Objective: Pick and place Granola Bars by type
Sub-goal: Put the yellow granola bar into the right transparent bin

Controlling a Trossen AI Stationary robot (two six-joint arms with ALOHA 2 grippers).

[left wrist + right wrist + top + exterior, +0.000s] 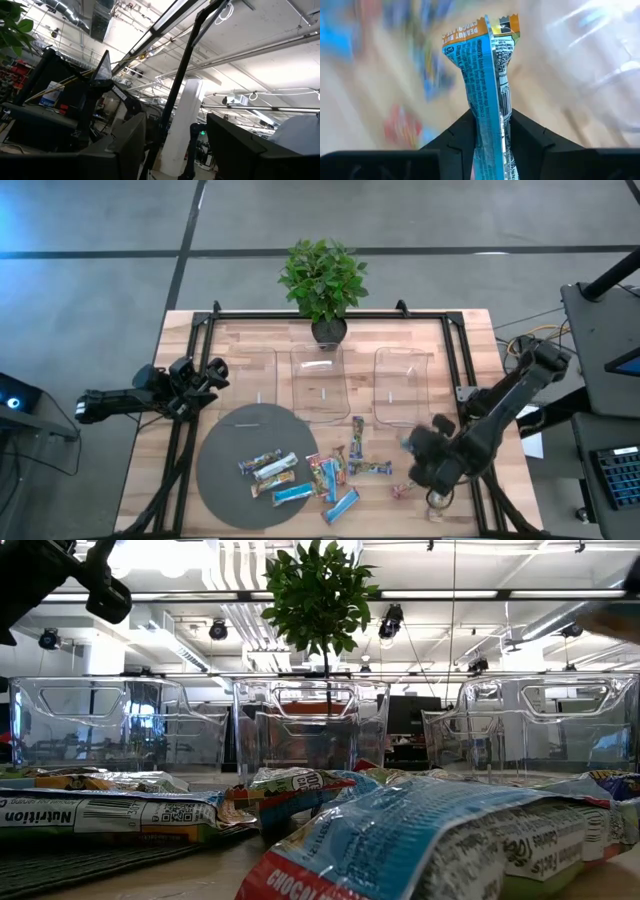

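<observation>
Right claw (491,145) gripping blue bar (487,85), left claw (205,375) open

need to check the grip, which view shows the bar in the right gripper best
The right wrist view: the blue bar stands pinched between the right gripper fingers, filling the frame. The high view shows the blurred gripper near the table's right edge, bar mostly hidden. The low and left wrist views don't show it.
</observation>
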